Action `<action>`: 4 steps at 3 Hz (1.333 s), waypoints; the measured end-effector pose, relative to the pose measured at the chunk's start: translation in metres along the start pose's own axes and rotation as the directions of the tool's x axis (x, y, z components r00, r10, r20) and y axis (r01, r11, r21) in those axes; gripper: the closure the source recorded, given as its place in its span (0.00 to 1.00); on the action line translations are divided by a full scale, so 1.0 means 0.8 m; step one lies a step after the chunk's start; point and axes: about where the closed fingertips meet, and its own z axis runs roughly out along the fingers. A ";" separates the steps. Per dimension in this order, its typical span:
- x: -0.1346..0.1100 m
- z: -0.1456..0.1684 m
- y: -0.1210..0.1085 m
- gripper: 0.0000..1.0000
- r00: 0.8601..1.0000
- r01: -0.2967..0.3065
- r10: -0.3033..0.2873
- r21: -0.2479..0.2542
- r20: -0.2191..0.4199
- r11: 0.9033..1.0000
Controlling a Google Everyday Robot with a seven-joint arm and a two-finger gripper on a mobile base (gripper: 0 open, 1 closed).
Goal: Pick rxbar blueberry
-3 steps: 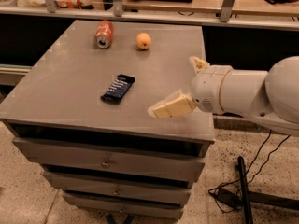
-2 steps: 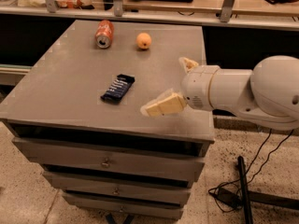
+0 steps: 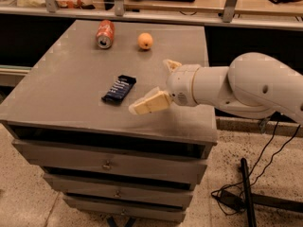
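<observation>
The rxbar blueberry (image 3: 119, 89), a flat dark navy bar with white print, lies on the grey cabinet top (image 3: 71, 74) left of centre. My gripper (image 3: 150, 85) hovers just right of the bar, a short gap away, above the tabletop. Its two cream fingers are spread wide, one pointing toward the bar (image 3: 147, 104) and one further back (image 3: 170, 64). The gripper is open and holds nothing. The white arm (image 3: 246, 86) reaches in from the right.
A red soda can (image 3: 105, 33) lies on its side at the back left, and a small orange fruit (image 3: 145, 40) sits beside it. Drawers front the cabinet. Black cables (image 3: 246, 188) lie on the floor to the right. A shelf runs behind.
The gripper and arm have moved left across the cabinet top, closer to the bar. The bar, can and fruit have not moved.
</observation>
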 end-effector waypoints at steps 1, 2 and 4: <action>-0.001 0.026 0.003 0.00 1.000 0.003 -0.003 -0.034 0.009 0.999; -0.003 0.050 0.006 0.00 1.000 0.002 -0.001 -0.052 0.020 0.999; -0.008 0.093 0.013 0.00 0.999 0.010 -0.007 -0.075 0.043 0.997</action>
